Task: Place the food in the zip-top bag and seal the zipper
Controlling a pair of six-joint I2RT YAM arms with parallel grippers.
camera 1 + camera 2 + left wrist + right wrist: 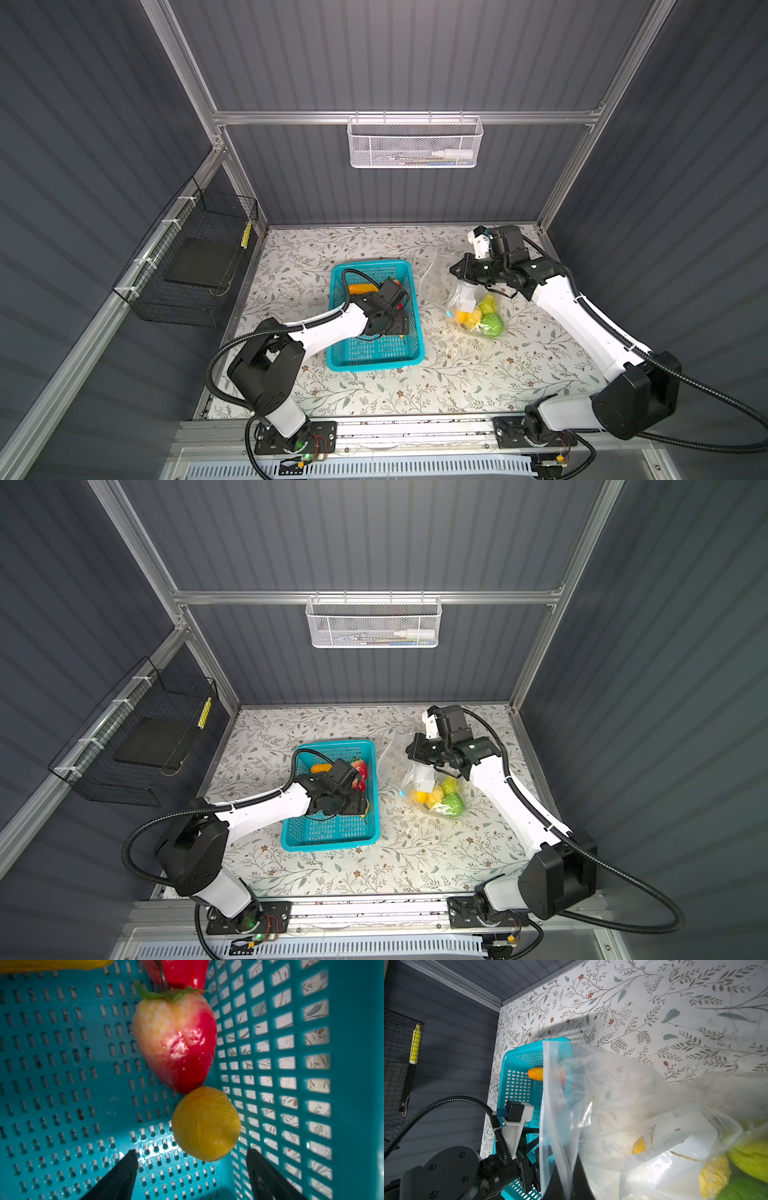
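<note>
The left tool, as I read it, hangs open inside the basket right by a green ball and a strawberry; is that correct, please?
Not quite: it is a yellow fruit, not a green ball. The left wrist view shows the left tool open inside the basket, right by that fruit and a strawberry.

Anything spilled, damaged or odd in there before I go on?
Nothing spilled: all visible fruit sits in the teal basket or the zip-top bag. In the basket, the strawberry is pale on one side, and the yellow fruit beside its tip looks wrinkled and dented.
</note>
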